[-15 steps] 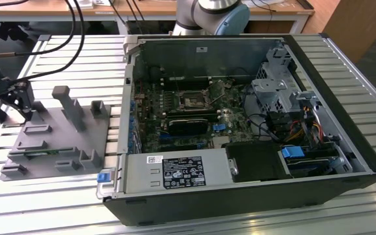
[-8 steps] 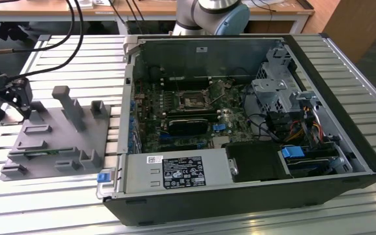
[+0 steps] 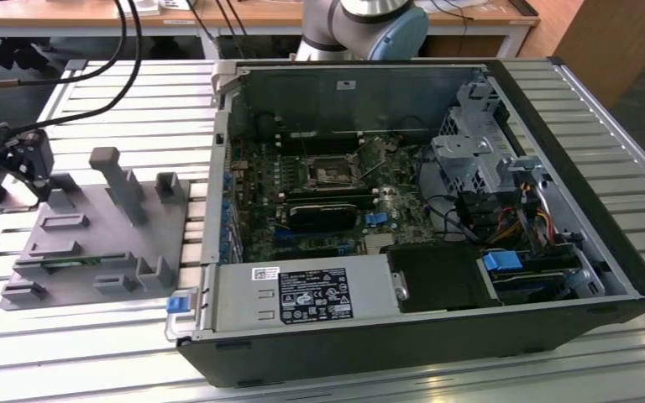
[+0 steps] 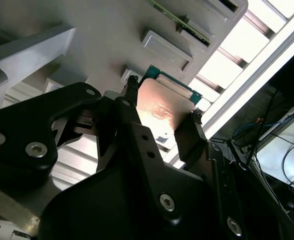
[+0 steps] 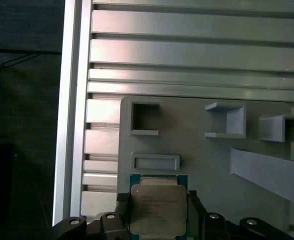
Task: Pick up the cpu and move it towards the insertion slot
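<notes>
The cpu (image 4: 162,107) is sitting between the two fingers (image 4: 132,90) of the end effector (image 4: 162,102) in the second wrist view. One finger is pressing on each of two opposite edges, so the end effector is clamping the chip. The silvery top is facing the camera, over the near edge of the grey fixture (image 4: 102,40). Whether the chip is resting in the fixture or hanging just above it, I cannot tell.

In the first wrist view the cpu (image 5: 158,209) is showing its green rim, and the end effector (image 5: 158,200) is gripping it evenly. It is lying at the fixture (image 5: 197,150) edge, just beside a shallow rectangular pocket (image 5: 155,162), with the slatted tabletop (image 5: 187,50) running beyond.

In the exterior view the end effector (image 3: 34,180) is hanging over the fixture's (image 3: 87,243) far corner, at the exterior view's left. The insertion slot (image 3: 332,172) is lying well apart from the fixture, inside the open computer case (image 3: 412,344).

Doing this step well is, I judge, a matter of keeping the chip level and the squeeze light and centred. It also means rising straight until clear of the fixture's upright posts (image 3: 115,180) before crossing any case wall.
</notes>
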`<state>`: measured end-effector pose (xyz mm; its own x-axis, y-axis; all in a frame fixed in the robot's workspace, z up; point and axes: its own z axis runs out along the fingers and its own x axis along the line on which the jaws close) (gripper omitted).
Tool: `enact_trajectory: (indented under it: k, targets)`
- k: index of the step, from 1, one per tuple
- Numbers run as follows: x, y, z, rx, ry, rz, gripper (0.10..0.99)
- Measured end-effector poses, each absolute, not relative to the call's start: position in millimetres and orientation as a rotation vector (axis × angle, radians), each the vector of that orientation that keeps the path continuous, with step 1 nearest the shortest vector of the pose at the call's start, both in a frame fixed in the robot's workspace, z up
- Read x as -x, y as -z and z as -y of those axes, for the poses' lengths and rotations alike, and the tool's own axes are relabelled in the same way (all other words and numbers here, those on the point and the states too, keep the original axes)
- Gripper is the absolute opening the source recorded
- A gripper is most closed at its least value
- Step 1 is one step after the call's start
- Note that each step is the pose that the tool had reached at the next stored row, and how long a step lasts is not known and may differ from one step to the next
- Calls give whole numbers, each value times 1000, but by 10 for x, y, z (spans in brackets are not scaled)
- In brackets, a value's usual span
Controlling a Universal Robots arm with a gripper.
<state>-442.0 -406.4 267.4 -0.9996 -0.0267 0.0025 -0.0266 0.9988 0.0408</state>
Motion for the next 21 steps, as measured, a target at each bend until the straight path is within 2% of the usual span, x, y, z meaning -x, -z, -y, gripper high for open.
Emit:
enact_trajectory:
  k: [21]
  targets:
    - [4420,-2796,4063,-42,64,3138,541]
